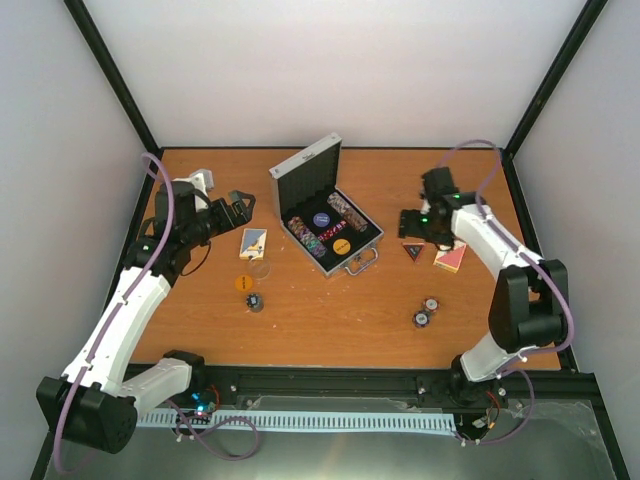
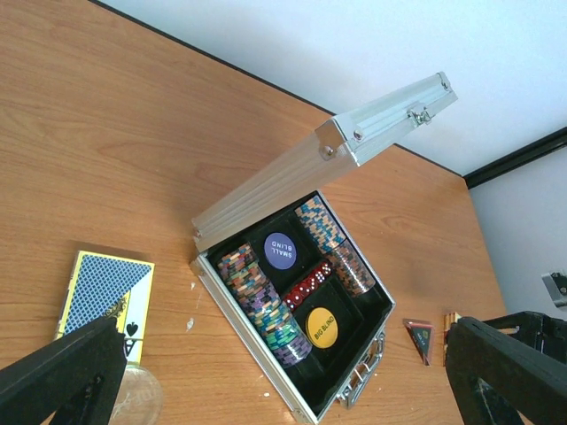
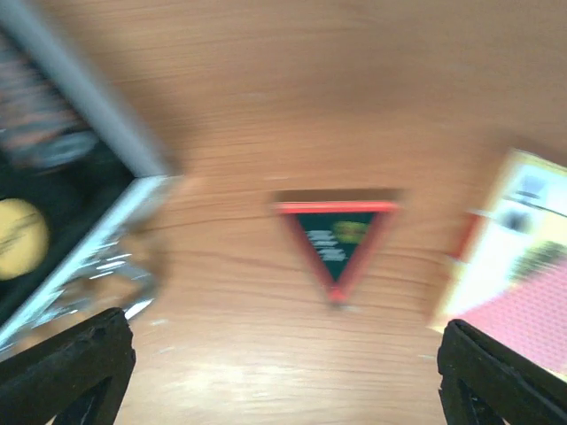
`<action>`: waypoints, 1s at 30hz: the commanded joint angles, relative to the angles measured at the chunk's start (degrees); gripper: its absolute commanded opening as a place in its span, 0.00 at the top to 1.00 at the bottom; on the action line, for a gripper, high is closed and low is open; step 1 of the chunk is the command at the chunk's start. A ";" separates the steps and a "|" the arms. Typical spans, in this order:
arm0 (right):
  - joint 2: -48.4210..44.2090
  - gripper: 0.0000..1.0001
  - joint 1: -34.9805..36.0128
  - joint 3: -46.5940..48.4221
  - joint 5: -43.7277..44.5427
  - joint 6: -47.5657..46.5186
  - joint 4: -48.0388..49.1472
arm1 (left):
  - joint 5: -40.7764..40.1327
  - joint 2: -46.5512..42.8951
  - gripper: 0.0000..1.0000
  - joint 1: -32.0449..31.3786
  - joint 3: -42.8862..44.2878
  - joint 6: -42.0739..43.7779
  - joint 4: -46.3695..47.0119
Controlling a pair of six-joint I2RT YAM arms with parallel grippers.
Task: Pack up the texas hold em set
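Texas hold em set's triangular token (image 3: 335,239) is lying just ahead of the right gripper (image 3: 283,354), hanging spread and empty, red card box (image 3: 523,274) rightward, open case (image 3: 84,226) leftward. Left gripper (image 2: 282,350), equally spread, is facing that case, blue card box (image 2: 102,297) by its left finger.

The table (image 1: 330,330) is orange-brown wood-grain laminate, smooth with a soft sheen. The case (image 2: 266,181) at its middle has ribbed, brushed aluminium walls with brighter polished metal corners. Its handle (image 2: 361,379) is shiny metal, and the lining (image 2: 368,305) inside is matt black. The poker chips (image 2: 261,297) look like matt moulded plastic, the red dice (image 2: 306,285) glossy. The card box (image 2: 102,292) to the left is printed card with a slight gloss. The triangular token (image 3: 335,237) is dark green with a red rim. The left arm (image 1: 125,315) wears smooth white plastic shells.
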 commanded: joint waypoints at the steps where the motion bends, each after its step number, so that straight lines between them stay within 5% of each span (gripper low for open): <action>1: -0.37 0.06 -9.40 -3.08 5.13 2.13 -1.13 | -0.42 0.28 0.00 0.15 2.75 0.88 0.07; 8: 5.54 0.00 -16.11 -2.62 6.30 4.09 0.83 | -0.07 0.16 0.00 0.15 3.42 0.04 0.09; 30: 15.37 0.01 -16.88 0.02 7.15 3.41 0.08 | -0.80 -1.73 0.00 0.14 1.66 -1.58 -0.17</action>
